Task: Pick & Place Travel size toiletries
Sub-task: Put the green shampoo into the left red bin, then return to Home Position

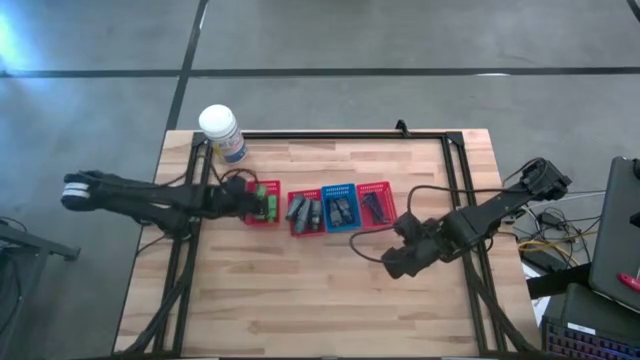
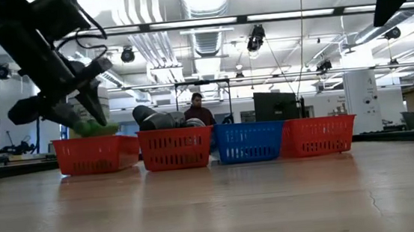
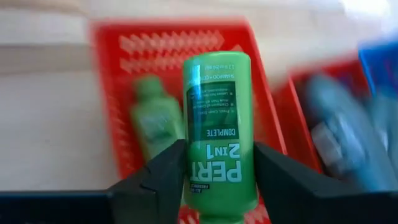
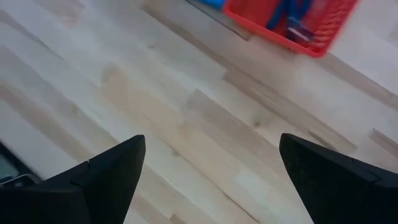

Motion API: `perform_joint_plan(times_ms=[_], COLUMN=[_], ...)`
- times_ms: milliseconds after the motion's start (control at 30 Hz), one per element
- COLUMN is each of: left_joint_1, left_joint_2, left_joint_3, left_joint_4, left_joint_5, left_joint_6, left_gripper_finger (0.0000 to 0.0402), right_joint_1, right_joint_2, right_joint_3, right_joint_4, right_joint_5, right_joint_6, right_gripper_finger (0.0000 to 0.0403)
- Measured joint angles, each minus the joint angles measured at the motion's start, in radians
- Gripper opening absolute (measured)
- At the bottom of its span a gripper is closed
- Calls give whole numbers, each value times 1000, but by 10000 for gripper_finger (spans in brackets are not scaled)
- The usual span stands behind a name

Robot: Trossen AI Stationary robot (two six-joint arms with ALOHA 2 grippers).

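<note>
Four slotted baskets stand in a row mid-table. The leftmost red basket holds green bottles. The second red basket holds grey tubes, the blue basket dark tubes, and the right red basket thin razors. My left gripper hangs over the leftmost basket, shut on a green bottle labelled PERT 2 in 1. My right gripper stands open above bare wood, in front of the right red basket, with nothing between its fingers. My left gripper pinches the green bottle's two narrow sides between its fingers, near the end closest to the wrist. The fingers slant down from the table's left and lie along the bottle. The bottle's free end sticks out past the fingertips, over the leftmost red basket.
A big white-lidded jar stands at the table's far left corner. Black frame rails run along the table's far side and both ends. Open wood lies in front of the baskets. Beyond the table, a person sits in the room.
</note>
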State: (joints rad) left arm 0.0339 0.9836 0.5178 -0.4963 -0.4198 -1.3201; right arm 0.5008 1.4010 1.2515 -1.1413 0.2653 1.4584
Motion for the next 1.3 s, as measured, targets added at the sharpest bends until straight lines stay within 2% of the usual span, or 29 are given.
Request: perform_joint_plan(times_ms=[133, 233, 333, 467, 500, 533, 600, 700, 833, 900, 1033, 1167, 1300], left_joint_1=[64, 94, 111, 99, 99, 101, 102, 102, 125, 149, 208, 280, 381], left_joint_2=[-1, 0, -13, -74, -91, -106, -129, -163, -228, -262, -327, -393, -451], left_joint_3=[-3, -4, 22, 106, 130, 153, 192, 234, 269, 267, 246, 194, 141], left_joint_4=[27, 29, 32, 84, 95, 101, 99, 88, 40, -24, -126, -79, -39], left_joint_5=[221, 294, 262, 172, 172, 174, 175, 180, 324, 382, 396, 407, 416], left_joint_6=[217, 304, 399, 691, 779, 864, 1008, 1163, 1279, 1302, 1367, 1421, 1491], left_gripper_finger=[198, 200, 201, 201, 201, 201, 201, 202, 197, 188, 168, 152, 145], right_joint_1=[-26, -71, -119, -153, -168, -189, -246, -344, -506, -593, -684, -681, -685], right_joint_2=[0, 1, 1, -7, -13, -17, -18, -4, 21, 37, 30, -1, -12], right_joint_3=[-12, -19, -15, 26, 32, 33, 27, 7, -2, -3, 23, 82, 115], right_joint_4=[86, 127, 135, 166, 202, 250, 355, 493, 604, 640, 717, 734, 726], right_joint_5=[-11, -11, 27, 202, 214, 197, 97, -37, -136, -146, -60, 70, 104], right_joint_6=[-74, -122, -185, -325, -383, -446, -535, -642, -739, -782, -872, -1057, -1296], right_gripper_finger=[366, 366, 366, 366, 366, 366, 366, 366, 366, 366, 366, 366, 366])
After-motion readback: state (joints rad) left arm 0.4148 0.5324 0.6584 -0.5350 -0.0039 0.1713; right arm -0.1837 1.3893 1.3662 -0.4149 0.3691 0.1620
